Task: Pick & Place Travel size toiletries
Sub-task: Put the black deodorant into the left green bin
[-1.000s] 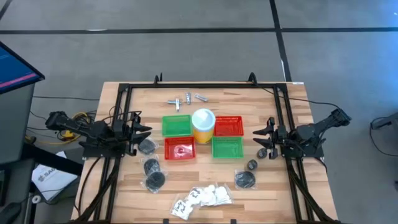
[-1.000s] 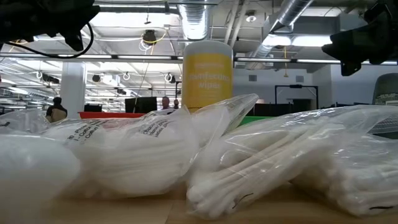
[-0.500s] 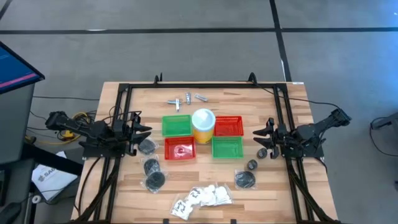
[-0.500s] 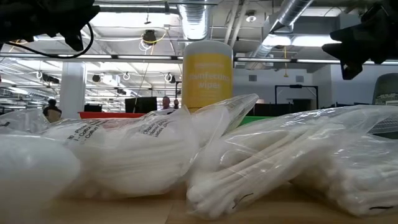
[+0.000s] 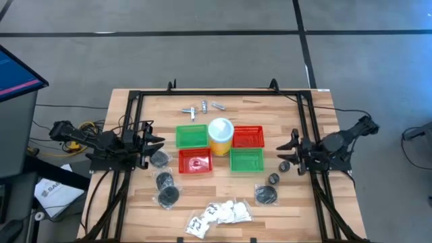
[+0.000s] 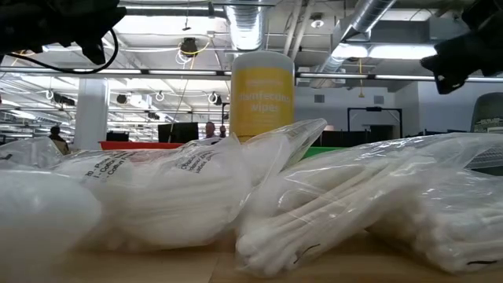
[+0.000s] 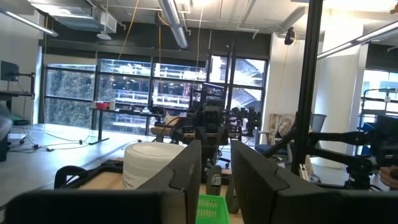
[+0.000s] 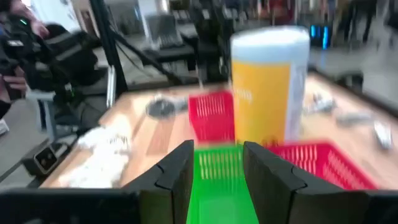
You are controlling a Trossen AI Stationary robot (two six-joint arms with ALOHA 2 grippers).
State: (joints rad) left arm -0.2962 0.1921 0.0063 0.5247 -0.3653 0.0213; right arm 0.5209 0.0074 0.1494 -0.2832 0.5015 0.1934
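In the high view the toiletries lie loose on the wooden table. Dark round pieces in clear bags (image 5: 164, 181) sit left of the baskets, and others (image 5: 266, 195) sit to their right. White pieces in packets (image 5: 219, 213) lie by the near edge and fill the low view (image 6: 165, 196). Small silvery metal pieces (image 5: 202, 108) lie near the far edge. My left gripper (image 5: 158, 142) hovers open at the table's left, above one dark bag (image 5: 160, 159). My right gripper (image 5: 284, 154) hovers open at the table's right, close to a small dark piece (image 5: 285, 166).
Two green mesh baskets (image 5: 192, 136) (image 5: 246, 160) and two red ones (image 5: 247, 137) (image 5: 196, 162) surround a yellow cup with a white lid (image 5: 221, 135) at the table's middle. A black frame (image 5: 223, 93) borders the table. People show far off in the room behind.
My right gripper has moved a little toward the table's near edge, staying open. The left arm and all the items have kept still.
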